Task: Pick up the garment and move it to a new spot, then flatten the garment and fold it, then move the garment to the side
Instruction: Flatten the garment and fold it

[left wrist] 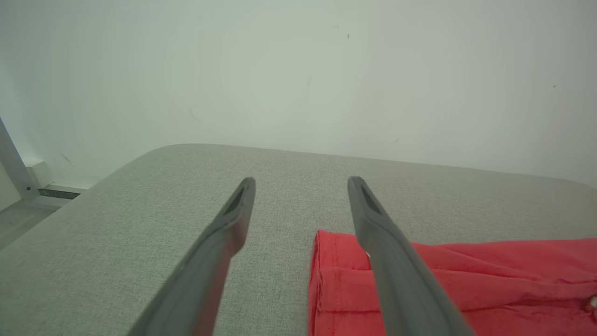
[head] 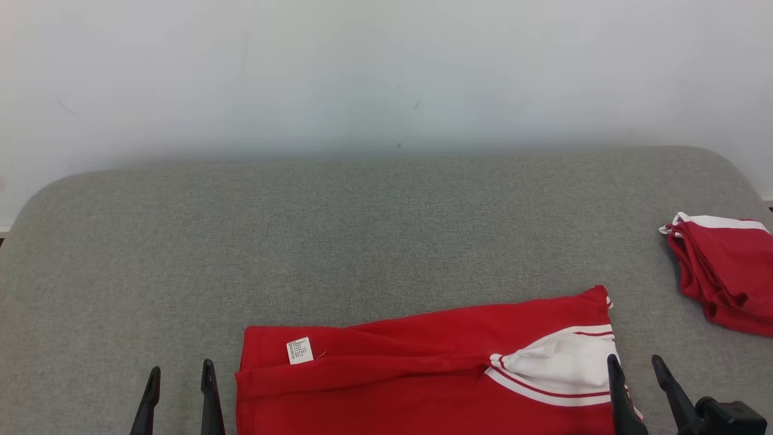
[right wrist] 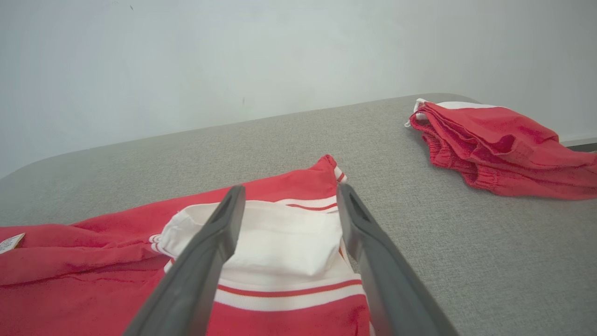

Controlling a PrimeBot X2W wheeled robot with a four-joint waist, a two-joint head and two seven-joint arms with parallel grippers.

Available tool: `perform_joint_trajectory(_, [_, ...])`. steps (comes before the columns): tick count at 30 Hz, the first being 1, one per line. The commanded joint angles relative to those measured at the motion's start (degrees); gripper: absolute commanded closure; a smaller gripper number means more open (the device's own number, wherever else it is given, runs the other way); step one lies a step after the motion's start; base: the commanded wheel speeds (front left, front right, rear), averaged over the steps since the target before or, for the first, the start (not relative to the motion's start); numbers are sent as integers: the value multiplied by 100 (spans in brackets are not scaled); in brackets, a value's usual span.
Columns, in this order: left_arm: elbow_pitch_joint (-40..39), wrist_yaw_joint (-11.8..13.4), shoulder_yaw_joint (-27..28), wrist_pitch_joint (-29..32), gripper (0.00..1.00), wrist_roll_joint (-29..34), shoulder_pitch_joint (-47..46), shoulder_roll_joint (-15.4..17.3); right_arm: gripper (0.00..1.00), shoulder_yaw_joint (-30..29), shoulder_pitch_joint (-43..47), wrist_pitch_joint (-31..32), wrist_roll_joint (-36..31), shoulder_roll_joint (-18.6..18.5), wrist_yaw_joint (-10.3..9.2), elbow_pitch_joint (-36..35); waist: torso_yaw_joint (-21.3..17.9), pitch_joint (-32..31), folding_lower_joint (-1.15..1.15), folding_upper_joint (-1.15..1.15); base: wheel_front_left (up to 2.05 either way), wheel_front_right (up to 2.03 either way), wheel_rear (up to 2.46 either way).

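Observation:
The garment (head: 423, 374) is red with white trim and a white label, lying spread flat at the near edge of the grey padded table (head: 362, 241). It also shows in the left wrist view (left wrist: 466, 280) and the right wrist view (right wrist: 280, 242). My left gripper (head: 181, 371) stands open just left of the garment's left edge, its fingers (left wrist: 373, 224) apart above the bare table. My right gripper (head: 634, 365) is open over the garment's right, white-trimmed end, with nothing between its fingers (right wrist: 219, 233).
A second red and white garment (head: 721, 272) lies bunched in a pile at the table's right edge, seen also in the right wrist view (right wrist: 499, 149). A pale wall (head: 386, 72) stands behind the table. The table's far and left parts are bare grey fabric.

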Motion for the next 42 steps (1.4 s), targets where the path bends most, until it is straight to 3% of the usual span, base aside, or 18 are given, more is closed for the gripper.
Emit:
perform_joint_trajectory(1, [10, -28, 15, -13, 0, 29, 52, -17, 0, -15, -50, -31, -39, -32, -12, 17, -9, -4, 0, 0, 0, 0, 0])
perform_joint_trajectory(13, [85, 6, -98, -13, 0, -32, 12, -29, 0, -85, -204, 295, -17, -211, -12, -20, 25, 16, 0, 0, 0, 0, 0])
perform_joint_trajectory(22, [86, -32, -191, -13, 0, -22, 1, -29, 0, -316, -861, 2166, 65, -570, -12, 345, 62, 112, 0, 0, 0, 0, 0])
perform_joint_trajectory(28, [114, -51, -264, -13, 0, 56, -138, -28, 0, -460, -1233, 3526, 99, -592, -12, 595, 244, 266, 0, 0, 0, 0, 0])
perform_joint_trajectory(42, [192, -113, -410, -13, 0, 86, -349, -28, 0, -665, -1623, 4688, -144, -551, -12, 1222, 622, 581, 0, 0, 0, 0, 0])
